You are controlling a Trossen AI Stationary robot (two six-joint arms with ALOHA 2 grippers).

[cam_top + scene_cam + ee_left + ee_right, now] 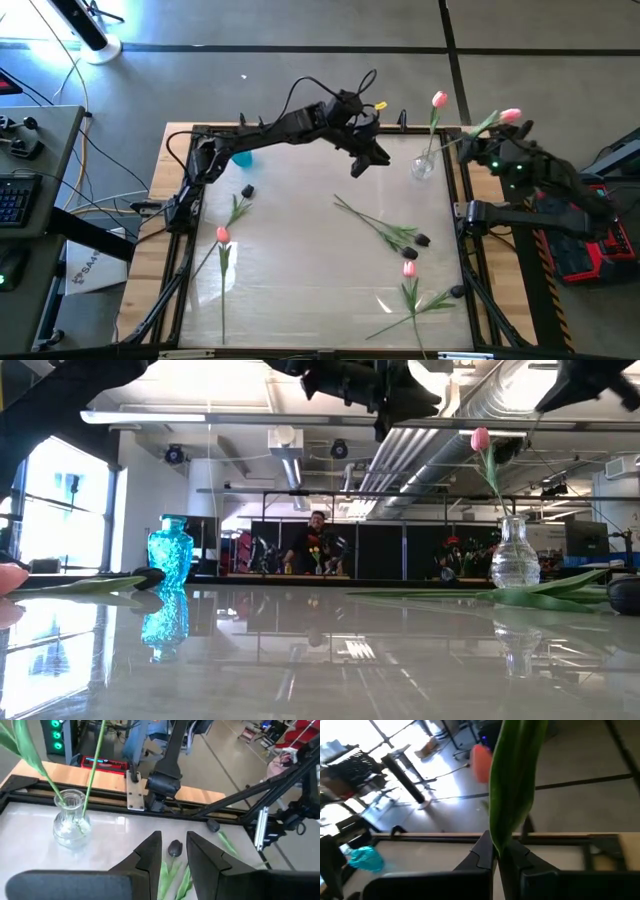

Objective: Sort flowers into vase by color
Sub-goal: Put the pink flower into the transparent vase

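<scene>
While the right gripper (pixel 501 854) is clamped on a pink tulip's (pixel 509 116) flat green leaf at the table's (pixel 300 260) 2 o'clock edge, the left gripper (pixel 173 851) hangs parted at 12 o'clock. The bulbous clear glass vase (pixel 423 166) holds one pink tulip. Remaining tulips lie across the glossy tabletop.

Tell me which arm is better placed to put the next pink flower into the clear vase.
Right. Its pincer already grips a pink tulip by the leaf, raised beside the clear vase; the left pincer is open and empty.
</scene>
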